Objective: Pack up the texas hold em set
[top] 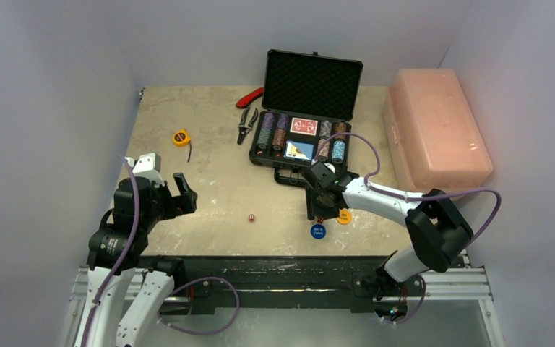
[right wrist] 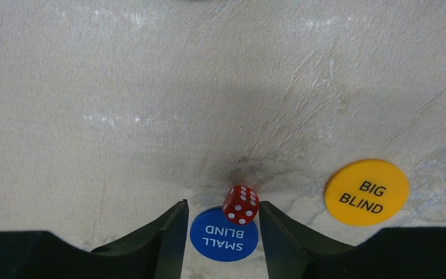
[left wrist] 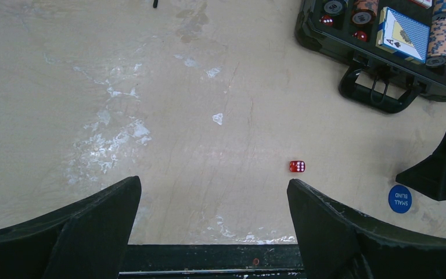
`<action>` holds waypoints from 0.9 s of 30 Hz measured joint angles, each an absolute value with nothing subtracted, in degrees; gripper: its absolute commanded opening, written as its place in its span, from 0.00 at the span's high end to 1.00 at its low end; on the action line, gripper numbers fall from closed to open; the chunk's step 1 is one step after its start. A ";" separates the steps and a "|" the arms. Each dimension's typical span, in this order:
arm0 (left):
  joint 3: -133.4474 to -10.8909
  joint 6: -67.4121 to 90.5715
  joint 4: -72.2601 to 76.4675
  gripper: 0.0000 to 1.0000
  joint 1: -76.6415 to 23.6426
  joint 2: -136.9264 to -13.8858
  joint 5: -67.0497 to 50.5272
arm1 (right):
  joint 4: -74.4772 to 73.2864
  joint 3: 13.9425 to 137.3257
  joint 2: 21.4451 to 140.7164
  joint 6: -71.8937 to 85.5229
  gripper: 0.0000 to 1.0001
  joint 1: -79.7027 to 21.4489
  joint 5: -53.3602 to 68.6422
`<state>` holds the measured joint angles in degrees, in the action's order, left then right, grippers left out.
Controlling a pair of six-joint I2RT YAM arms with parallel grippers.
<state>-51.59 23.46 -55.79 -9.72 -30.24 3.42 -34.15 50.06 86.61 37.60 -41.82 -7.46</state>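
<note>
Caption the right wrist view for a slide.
Closing right gripper flanks a red die at the blue SMALL BLIND disc, yellow BIG BLIND disc alongside.

Briefcase (top: pixel 309 85) sits back-middle on the tabletop (top: pixel 202 191) with chip stacks (top: pixel 266 131) and card decks (top: pixel 303 126) in it, pliers (top: pixel 246 124) then tape measure (top: pixel 181 137) to its left, plastic box (top: pixel 437 126) to its right, one die (top: pixel 251 217) out front, both discs (top: pixel 318 231) front-right, second die (right wrist: pixel 241 204) right by them.

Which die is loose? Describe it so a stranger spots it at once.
Start at the open black case at the far side and come toward the near edge, left of its handle. A small red die lies alone on the tabletop. The other red die sits between the right gripper's fingers, by the blue disc.
</note>
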 measured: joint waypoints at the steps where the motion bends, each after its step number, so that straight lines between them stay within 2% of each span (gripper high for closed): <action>1: -51.59 23.46 -55.79 0.02 -9.72 -30.24 3.42 | -33.93 49.95 86.65 37.71 0.49 -41.95 -7.73; 12: -51.59 23.46 -55.81 0.02 -9.72 -30.24 3.42 | -32.01 48.23 87.72 38.63 0.60 -42.11 -8.23; 19: -51.59 23.49 -55.81 0.02 -9.72 -30.24 3.42 | -31.59 48.18 88.14 38.65 0.62 -42.13 -8.45; 27: -51.59 23.49 -55.81 0.03 -9.72 -30.24 3.42 | -31.62 48.18 88.16 38.72 0.87 -42.39 -9.41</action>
